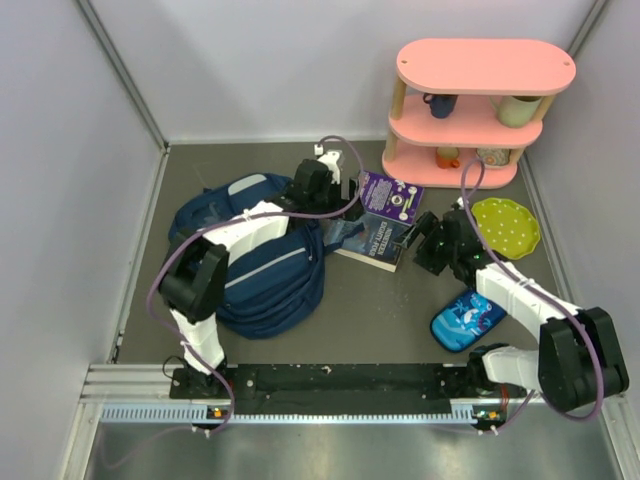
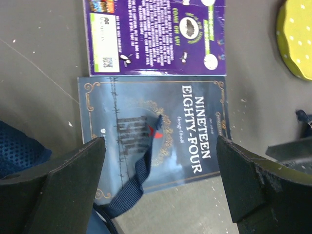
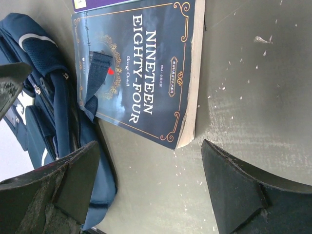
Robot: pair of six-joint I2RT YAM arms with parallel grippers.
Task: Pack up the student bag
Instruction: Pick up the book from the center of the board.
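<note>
You have the bag [image 1: 255, 265] at the left of the table [image 1: 380, 310], and one strap [image 2: 139, 175] of it lies across the novel [image 1: 375, 240] just to its right. Behind the novel, right against it, lies another book [image 1: 392, 195], and behind that, more to the right, stands the shelf [image 1: 470, 100]. The plate [image 1: 505, 225] is right of both books, the case [image 1: 467, 322] before the plate.

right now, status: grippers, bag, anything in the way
Left gripper open, empty, over the Nineteen Eighty-Four book. Right gripper open, empty. Student bag beside book. Bag strap lies across the cover.
</note>
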